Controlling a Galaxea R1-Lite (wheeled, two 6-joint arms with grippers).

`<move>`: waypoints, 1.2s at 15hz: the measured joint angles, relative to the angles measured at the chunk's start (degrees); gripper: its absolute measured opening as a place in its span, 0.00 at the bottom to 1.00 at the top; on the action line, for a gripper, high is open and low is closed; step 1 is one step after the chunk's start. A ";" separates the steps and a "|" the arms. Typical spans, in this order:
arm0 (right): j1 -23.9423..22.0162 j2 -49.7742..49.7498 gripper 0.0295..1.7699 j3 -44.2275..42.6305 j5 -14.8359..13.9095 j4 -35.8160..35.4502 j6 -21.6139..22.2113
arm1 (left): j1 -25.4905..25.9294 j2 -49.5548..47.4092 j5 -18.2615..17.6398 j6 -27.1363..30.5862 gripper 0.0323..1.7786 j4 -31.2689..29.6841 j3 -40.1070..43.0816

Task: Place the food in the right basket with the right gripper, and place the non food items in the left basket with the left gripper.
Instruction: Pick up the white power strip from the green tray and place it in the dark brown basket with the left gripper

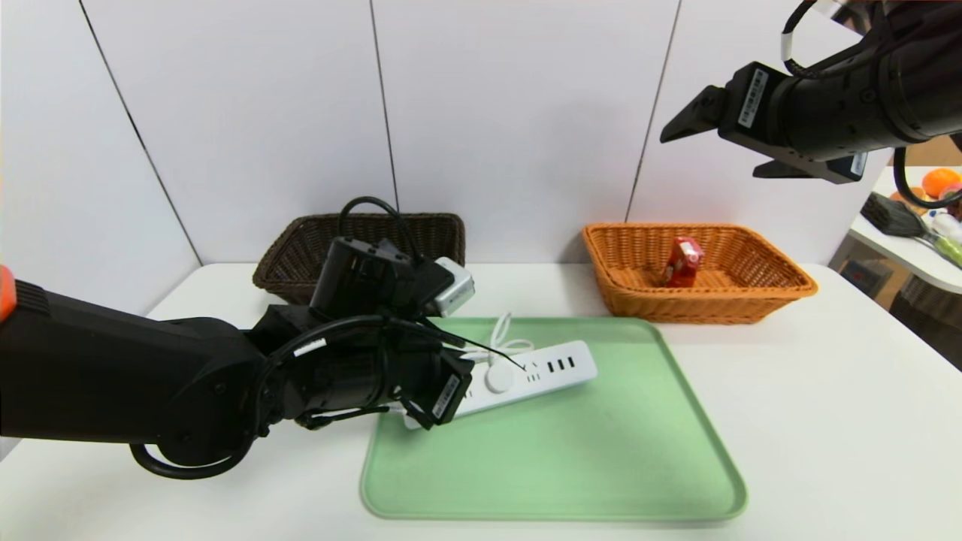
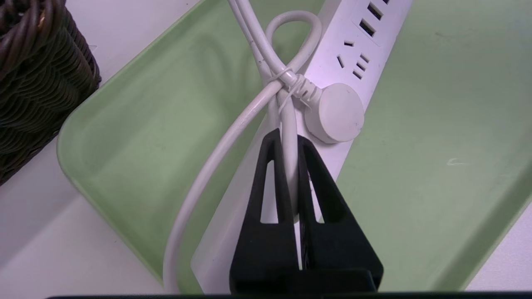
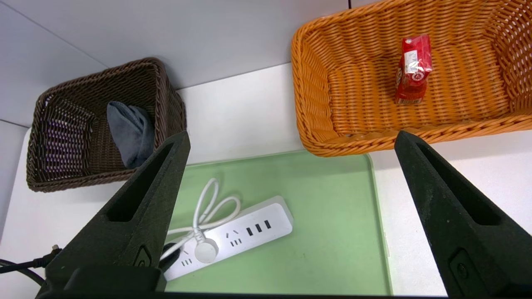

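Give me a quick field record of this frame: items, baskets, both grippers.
snack packet: in the orange basket
grey cloth: in the dark brown basket
power strip: on the green tray, its plug on top
left gripper: fingers shut on the white cord at the strip's near end
right gripper: open, empty, raised above the orange basket

Food: small red snack packet leaning inside the orange-tan woven basket.
Cloth: rolled dark grey cloth inside the dark brown woven basket.
Strip: long white power strip, cord looped, left of the orange-tan basket.
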 joint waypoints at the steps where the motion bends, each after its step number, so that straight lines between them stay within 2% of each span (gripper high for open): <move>1: 0.00 0.00 0.96 0.16 0.00 0.01 0.59 | -0.20 -0.24 -0.02 -0.13 0.04 -0.04 0.00; 7: -0.02 0.00 0.96 0.66 0.00 0.00 1.02 | -2.01 -3.10 0.17 -0.20 0.04 -0.33 -0.57; 11: -0.05 0.13 0.96 0.74 0.07 0.06 1.05 | -2.93 -5.77 0.33 -3.28 0.04 -0.26 -3.22; 18: 0.00 0.13 0.96 0.77 0.09 0.20 1.02 | -2.86 -9.05 1.16 -4.44 0.04 -0.41 -3.94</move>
